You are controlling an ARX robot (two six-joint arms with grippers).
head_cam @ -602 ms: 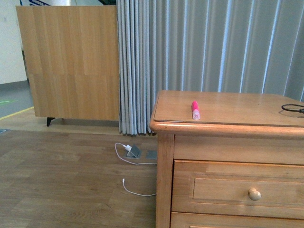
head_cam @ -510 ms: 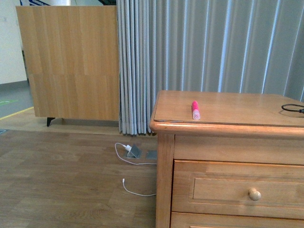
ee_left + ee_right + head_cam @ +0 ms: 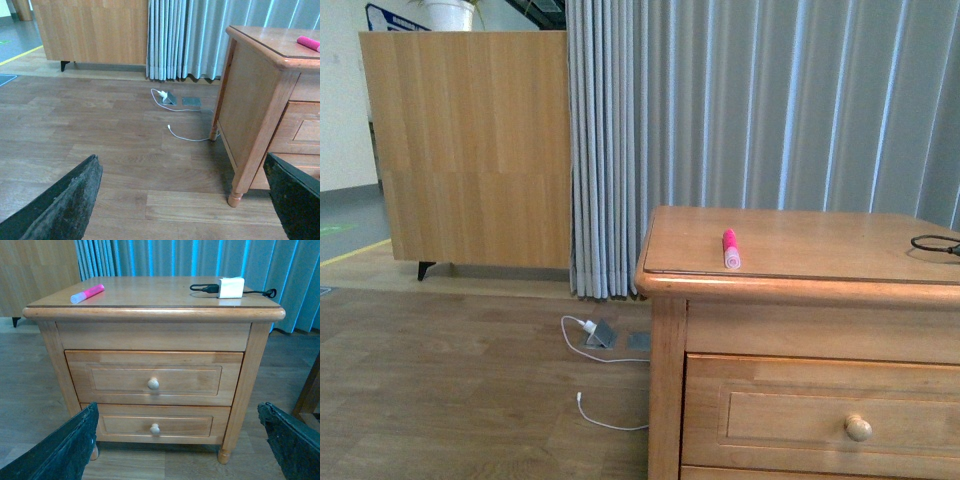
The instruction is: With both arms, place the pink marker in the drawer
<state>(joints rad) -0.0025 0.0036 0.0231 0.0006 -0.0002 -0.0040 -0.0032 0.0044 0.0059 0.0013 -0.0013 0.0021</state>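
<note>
The left fingers [image 3: 62, 207] and right fingers [image 3: 60, 450] are gaping wide, gripping nothing, short of the nightstand [image 3: 150, 335]. The drawer [image 3: 115, 377] is sitting shut. The pink marker [image 3: 87, 293] is lying near the nightstand's front left corner, well apart from both. Only the right wrist view is showing the white charger [image 3: 231, 287] on the nightstand's far right. Bare floor [image 3: 100, 130] is lying open beside it.

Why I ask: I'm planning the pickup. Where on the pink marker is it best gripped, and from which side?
Grip the pink marker mid-barrel, straight down from above, closing across its narrow width. It lies flat on the cabinet top, pointing front to back with its paler cap toward the front edge, bare wood on both sides.
</note>
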